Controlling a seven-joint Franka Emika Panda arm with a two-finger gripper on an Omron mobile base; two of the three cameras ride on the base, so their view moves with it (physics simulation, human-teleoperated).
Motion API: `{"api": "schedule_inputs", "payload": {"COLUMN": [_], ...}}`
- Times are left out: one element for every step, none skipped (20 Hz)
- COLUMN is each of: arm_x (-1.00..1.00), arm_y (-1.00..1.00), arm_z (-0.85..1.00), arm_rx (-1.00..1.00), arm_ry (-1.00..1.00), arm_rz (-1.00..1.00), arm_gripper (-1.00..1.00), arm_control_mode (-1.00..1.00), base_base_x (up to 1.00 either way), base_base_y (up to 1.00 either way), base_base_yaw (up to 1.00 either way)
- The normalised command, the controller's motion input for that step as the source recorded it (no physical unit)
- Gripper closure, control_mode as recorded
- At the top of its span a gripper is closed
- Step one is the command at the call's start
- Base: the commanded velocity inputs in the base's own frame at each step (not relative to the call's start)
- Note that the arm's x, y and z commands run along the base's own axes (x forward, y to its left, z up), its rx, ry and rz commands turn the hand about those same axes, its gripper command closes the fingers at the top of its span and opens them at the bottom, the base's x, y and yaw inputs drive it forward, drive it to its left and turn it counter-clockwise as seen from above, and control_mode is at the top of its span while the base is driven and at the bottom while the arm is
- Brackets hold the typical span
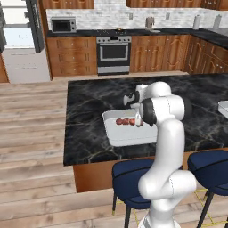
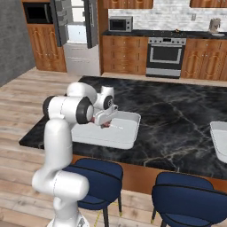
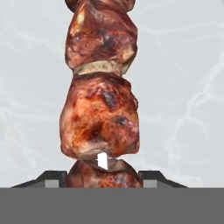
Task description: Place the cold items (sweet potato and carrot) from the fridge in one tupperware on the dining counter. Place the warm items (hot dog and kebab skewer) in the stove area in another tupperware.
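Observation:
My gripper [image 1: 137,120] is shut on the kebab skewer [image 1: 125,121], a stick of browned red meat chunks. It holds the skewer low inside a white tupperware [image 1: 129,140] near the front edge of the black dining counter [image 1: 89,116]. From the right base view, the gripper [image 2: 104,120] reaches into the tupperware [image 2: 120,138] with the kebab skewer [image 2: 106,125] at its tip. In the hand view the kebab skewer [image 3: 100,113] runs up from between the fingertips [image 3: 52,179] over the white tupperware floor. I cannot tell whether the skewer touches the floor. Sweet potato, carrot and hot dog are out of view.
A second white tupperware [image 2: 220,142] sits at the counter's right end. Two blue stools [image 1: 129,178] stand under the counter's front edge. The stove [image 1: 113,51] and microwave [image 1: 63,25] line the back wall, and the fridge [image 2: 77,35] stands open at the left.

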Motion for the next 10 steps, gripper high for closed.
{"api": "schedule_inputs", "payload": {"arm_x": [0.02, 0.0, 0.0, -0.01, -0.08, -0.14, -0.16, -0.19, -0.23, -0.31], "arm_y": [0.0, 0.0, 0.01, 0.0, 0.0, -0.01, -0.04, -0.05, 0.0, 0.0], "arm_z": [-0.23, -0.24, -0.2, -0.07, 0.0, -0.01, 0.0, 0.0, 0.03, 0.09], "arm_rx": [0.0, 0.0, 0.0, 0.0, 0.0, 0.0, 0.0, 0.01, 0.0, 0.0], "arm_ry": [0.02, 0.04, 0.08, 0.03, 0.0, 0.0, 0.0, 0.0, 0.0, -0.02], "arm_rz": [0.0, 0.0, 0.0, -0.01, -0.04, 0.0, 0.0, 0.0, 0.0, 0.0], "arm_gripper": [1.0, -1.0, -1.0, -1.0, -1.0, -1.0, -1.0, -1.0, -1.0, -1.0], "arm_control_mode": [-1.0, -1.0, -1.0, -1.0, -1.0, -1.0, -1.0, -1.0, -1.0, -1.0], "base_base_x": [0.0, 0.0, 0.0, 0.0, 0.0, 0.0, 0.0, 0.0, 0.0, 0.0], "base_base_y": [0.0, 0.0, 0.0, 0.0, 0.0, 0.0, 0.0, 0.0, 0.0, 0.0], "base_base_yaw": [0.0, 0.0, 0.0, 0.0, 0.0, 0.0, 0.0, 0.0, 0.0, 0.0]}}
